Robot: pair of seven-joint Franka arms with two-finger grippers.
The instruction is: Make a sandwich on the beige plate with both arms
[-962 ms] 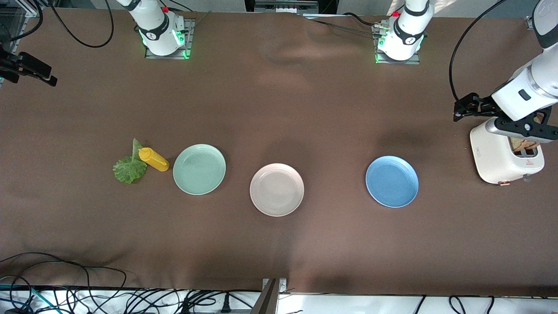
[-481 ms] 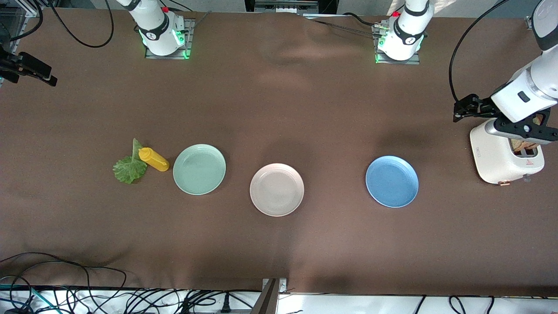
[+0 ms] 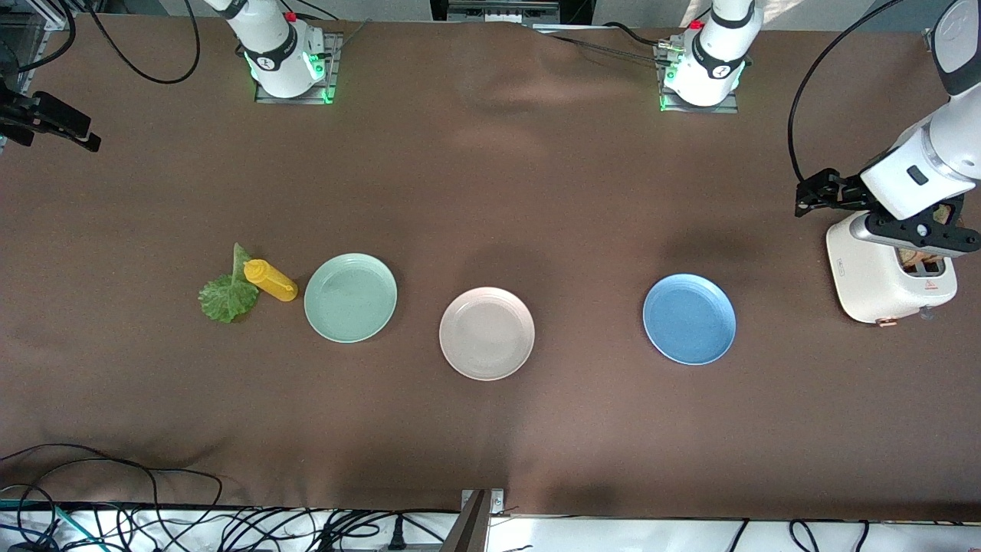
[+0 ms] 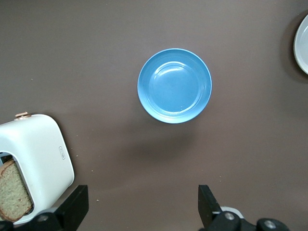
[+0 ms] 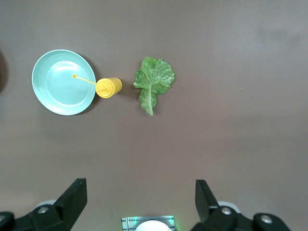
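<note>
Both grippers wide open and empty; beige plate bare.

Beige plate (image 3: 487, 333) sits mid-tabletop between the mint-green plate (image 3: 351, 297) and the blue plate (image 3: 689, 319), nothing on it. Lettuce leaf (image 3: 227, 294) lies flat toward the right arm's end, touching the upright yellow squeeze bottle (image 3: 270, 280), which stands just beside the mint-green plate. Bread slice (image 4: 13, 197) stands in the slot of the white toaster (image 3: 881, 277) at the left arm's end (only one slice discernible). Left gripper (image 4: 143, 209) hangs over the tabletop just beside the toaster, holding nothing. Right gripper (image 5: 140, 201) is high near its base, likewise holding nothing.
</note>
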